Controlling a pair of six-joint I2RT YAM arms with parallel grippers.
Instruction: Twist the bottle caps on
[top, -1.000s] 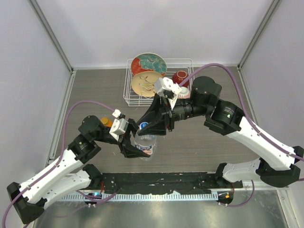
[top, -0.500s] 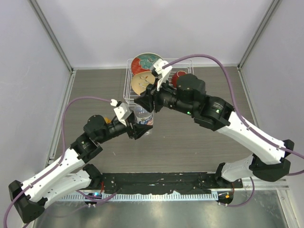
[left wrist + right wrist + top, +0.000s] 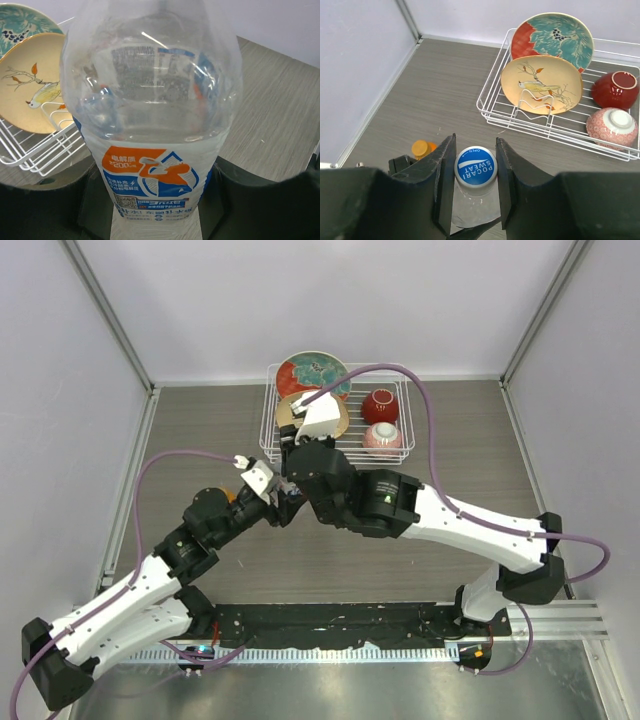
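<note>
A clear bottle [image 3: 150,100] with a white, blue and orange label is held upright above the table, and my left gripper [image 3: 156,205] is shut on its lower body. On its neck sits its white cap [image 3: 476,166] with a blue printed top. My right gripper [image 3: 475,160] reaches in nearly level and is shut on that cap, a finger pressed against each side. In the top view the right wrist [image 3: 318,475] hides the bottle. The squat orange bottle [image 3: 431,147] with its orange cap [image 3: 419,147] stands just left of it, behind the left arm [image 3: 215,515].
A white wire dish rack [image 3: 490,112] stands just beyond the bottles, at the back of the table. It holds a red-and-teal plate [image 3: 552,35], a yellow bird plate [image 3: 540,82], a red bowl [image 3: 616,89] and a pink bowl [image 3: 612,125]. Grey walls close in the left and back.
Both arms carried the clear bottle away from the near edge toward the rack. The right arm turned its gripper, and its wrist now covers the bottle from above.
</note>
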